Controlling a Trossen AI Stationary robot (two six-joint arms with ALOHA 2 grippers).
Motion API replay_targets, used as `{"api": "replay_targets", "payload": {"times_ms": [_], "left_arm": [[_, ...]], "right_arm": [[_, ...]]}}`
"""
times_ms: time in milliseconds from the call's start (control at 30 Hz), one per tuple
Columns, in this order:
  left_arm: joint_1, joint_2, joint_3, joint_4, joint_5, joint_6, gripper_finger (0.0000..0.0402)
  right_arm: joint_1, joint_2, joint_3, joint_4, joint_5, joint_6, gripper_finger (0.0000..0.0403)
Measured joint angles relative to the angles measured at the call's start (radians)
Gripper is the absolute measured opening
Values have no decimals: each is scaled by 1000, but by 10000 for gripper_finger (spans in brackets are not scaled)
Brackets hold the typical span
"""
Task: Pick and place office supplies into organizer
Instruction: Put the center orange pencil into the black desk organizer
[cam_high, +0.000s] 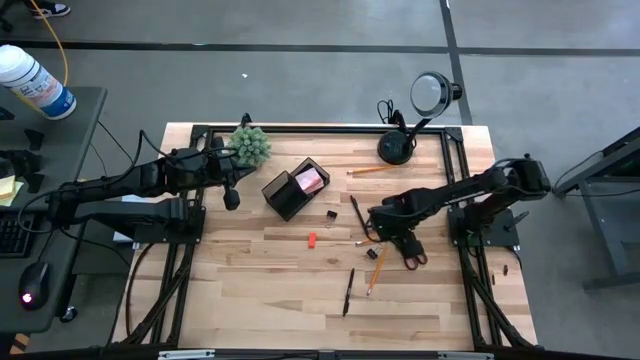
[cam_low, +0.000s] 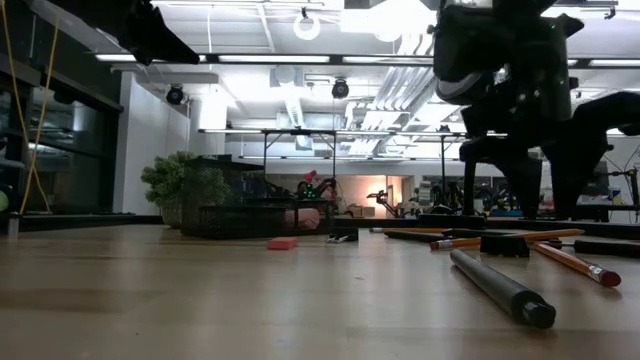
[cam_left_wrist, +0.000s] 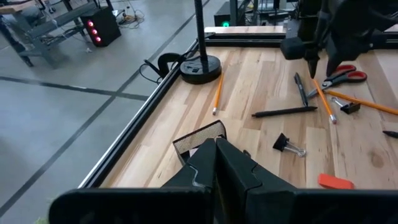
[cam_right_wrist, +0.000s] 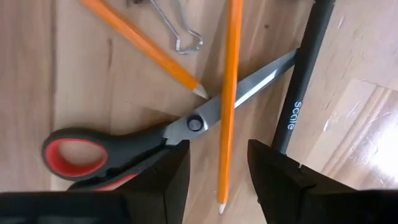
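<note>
Pale wood planks make up the tabletop (cam_high: 250, 290), framed by black rails, with grey floor all around.

My right fingers (cam_right_wrist: 214, 171) hang low over a small heap of supplies on the right half. They stand parted, holding nothing, and between them lies a pencil (cam_right_wrist: 229, 93) crossing the scissors (cam_right_wrist: 155, 140) at the pivot. The scissors' red-lined handles lie to one side, the blades reaching out to the other. A black pen (cam_right_wrist: 305, 74) lies against the blade tips, just beside one of my fingers. A second pencil (cam_right_wrist: 146, 53) points its tip at the pivot, and a bent wire clip lies beyond it.

My left fingers (cam_left_wrist: 214, 168) are pressed shut and empty, held above the back left of the tabletop near the plant (cam_high: 251, 144). Just ahead of them sits the organizer (cam_high: 290, 190), a dark box with a pink pad (cam_high: 311, 181) inside it.

Loose between my two arms lie a red block (cam_high: 312, 239) and a small black clip (cam_high: 331, 214). Another pencil (cam_high: 372, 171) rests by the lamp base (cam_high: 395, 149) at the back. Toward the front edge a black pen (cam_high: 348, 291) lies apart from the heap.
</note>
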Motion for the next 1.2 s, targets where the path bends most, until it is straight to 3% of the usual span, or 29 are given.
{"api": "replay_targets", "payload": {"times_ms": [900, 1200], "left_arm": [[0, 0, 0, -2, -5, -1, 1], [0, 0, 0, -2, -5, -2, 1]], "right_arm": [[-11, 31, -35, 23, 45, 1, 129], [-10, 31, -35, 34, 14, 4, 118]]}}
